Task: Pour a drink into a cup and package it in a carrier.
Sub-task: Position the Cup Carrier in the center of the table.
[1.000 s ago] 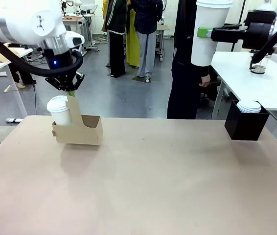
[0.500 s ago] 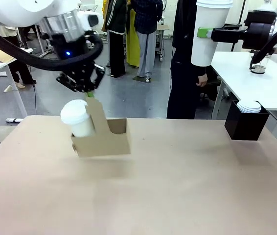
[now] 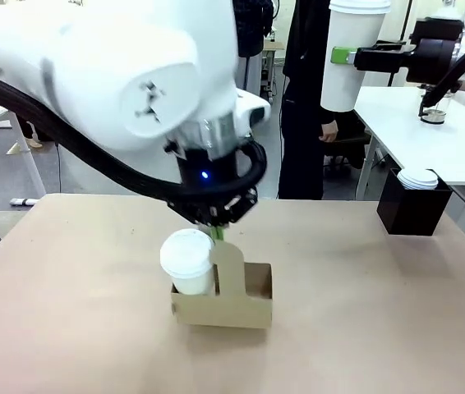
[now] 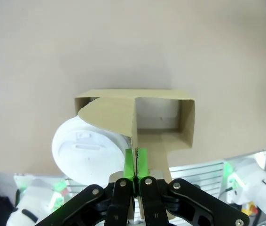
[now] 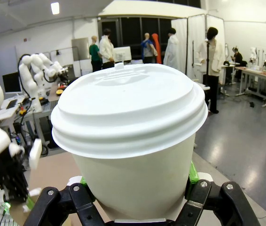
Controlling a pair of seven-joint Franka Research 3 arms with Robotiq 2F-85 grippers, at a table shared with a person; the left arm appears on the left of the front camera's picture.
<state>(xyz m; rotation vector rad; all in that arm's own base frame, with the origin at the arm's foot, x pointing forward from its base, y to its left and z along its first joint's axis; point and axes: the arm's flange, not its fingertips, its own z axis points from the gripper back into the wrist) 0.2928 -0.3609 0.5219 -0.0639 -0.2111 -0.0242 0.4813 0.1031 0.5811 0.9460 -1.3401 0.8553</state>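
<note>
with left pincer [image 4: 135, 162] clamped on the carrier [image 3: 224, 308] handle, carry level for its cup [image 3: 188, 261]; hold right pincer [image 3: 350, 56], clamped on second cup [image 3: 349, 29], upright far right.

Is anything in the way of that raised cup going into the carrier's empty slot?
Nothing sits in the empty slot, nor on the table between it and the raised cup. But the left hand pinches the carrier by its handle right beside that slot, so its arm may crowd the way down.
</note>
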